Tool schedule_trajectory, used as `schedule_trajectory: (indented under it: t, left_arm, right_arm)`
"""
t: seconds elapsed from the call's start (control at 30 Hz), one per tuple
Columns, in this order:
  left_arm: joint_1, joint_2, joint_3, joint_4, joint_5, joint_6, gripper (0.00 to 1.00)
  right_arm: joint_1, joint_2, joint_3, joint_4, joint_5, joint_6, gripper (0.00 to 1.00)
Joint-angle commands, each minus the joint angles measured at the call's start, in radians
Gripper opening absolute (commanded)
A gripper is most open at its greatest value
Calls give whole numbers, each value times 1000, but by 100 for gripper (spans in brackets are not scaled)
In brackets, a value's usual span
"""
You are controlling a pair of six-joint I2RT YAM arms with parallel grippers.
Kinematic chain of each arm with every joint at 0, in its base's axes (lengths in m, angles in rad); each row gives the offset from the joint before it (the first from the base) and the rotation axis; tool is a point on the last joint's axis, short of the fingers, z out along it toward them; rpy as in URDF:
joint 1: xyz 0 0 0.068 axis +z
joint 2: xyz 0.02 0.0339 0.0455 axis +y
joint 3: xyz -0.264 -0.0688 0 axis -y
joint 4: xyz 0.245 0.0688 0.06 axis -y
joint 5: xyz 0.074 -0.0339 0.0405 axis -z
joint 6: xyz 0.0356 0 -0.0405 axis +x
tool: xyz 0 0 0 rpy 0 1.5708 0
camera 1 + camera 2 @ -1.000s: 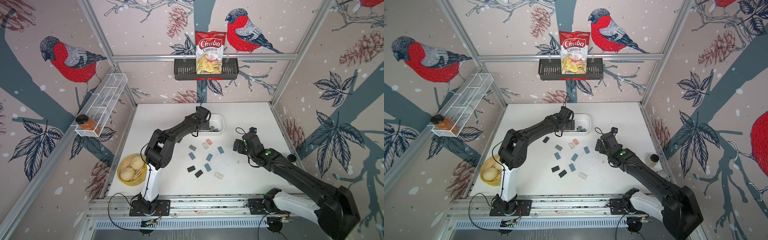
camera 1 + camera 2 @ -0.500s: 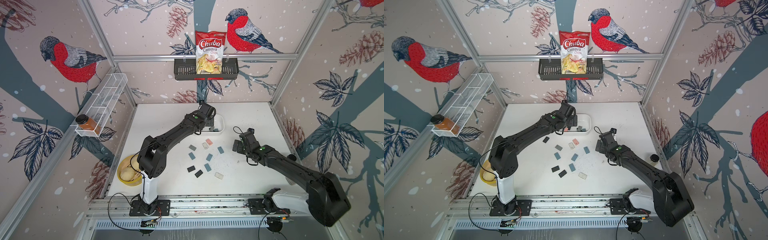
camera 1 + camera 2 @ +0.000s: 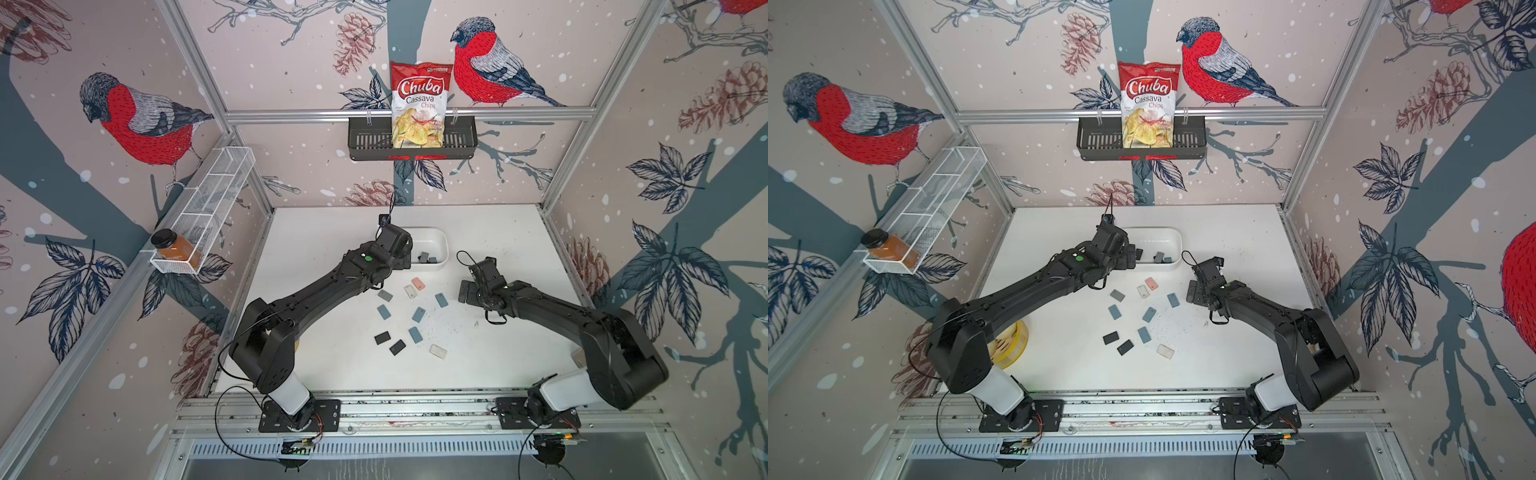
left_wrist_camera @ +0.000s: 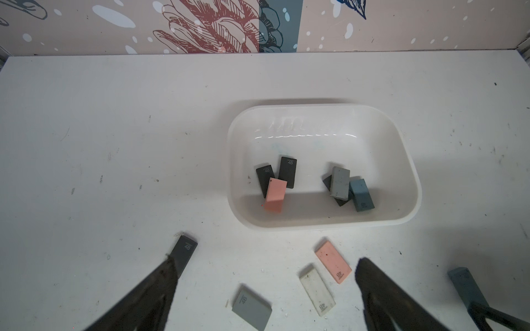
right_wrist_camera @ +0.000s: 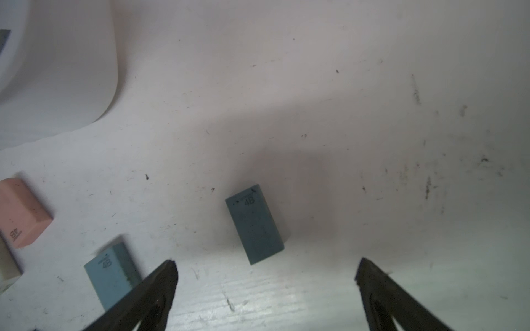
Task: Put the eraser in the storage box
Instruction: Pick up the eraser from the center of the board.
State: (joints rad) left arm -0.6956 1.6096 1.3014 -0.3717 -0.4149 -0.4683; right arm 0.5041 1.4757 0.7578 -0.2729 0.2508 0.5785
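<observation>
The white storage box (image 3: 441, 240) (image 3: 1174, 237) (image 4: 321, 110) stands at the back of the table with several erasers lying in it. My left gripper (image 4: 266, 261) (image 3: 406, 261) hovers open and empty by the box's near left end. Under it lie loose erasers: black (image 4: 185, 250), grey (image 4: 251, 309), white (image 4: 317, 289) and pink (image 4: 333, 266). Low over the table, my right gripper (image 5: 266, 262) (image 3: 467, 291) is open and empty. A teal eraser (image 5: 254, 223) (image 3: 441, 300) lies flat just ahead of its fingertips, untouched.
Several more erasers (image 3: 398, 347) are scattered mid-table. A yellow bowl (image 3: 1014, 341) sits at front left behind my left arm. On the back wall hangs a black slotted basket (image 3: 365, 141) with a chips bag (image 3: 419, 104). A white wire rack (image 3: 216, 191) with a bottle (image 3: 176, 248) hangs on the left wall.
My left arm's elbow has swung toward the front left while its gripper stays by the box. The right arm has folded lower and its gripper has edged left. Both grippers stay open.
</observation>
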Motion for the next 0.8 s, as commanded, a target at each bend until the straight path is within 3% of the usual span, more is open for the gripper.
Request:
schedule_trajectory:
  t: [0.0,0.23,0.43,0.77]
  left_arm:
    - [-1,-19,-6,55,-23,7,97]
    - [1,-20,-106,134,-171,88,97]
    - [8,-37,-152,194,-162,72,97]
    - [41,-73,-191,216,-122,29,97]
  right_arm:
    - [0,19,10,24,0,-5,100]
    - [-4,43,9,35,27,-6,100]
    - [-6,72,14,44,22,-8,100]
    - [-7,99,29,56,22,-19,88]
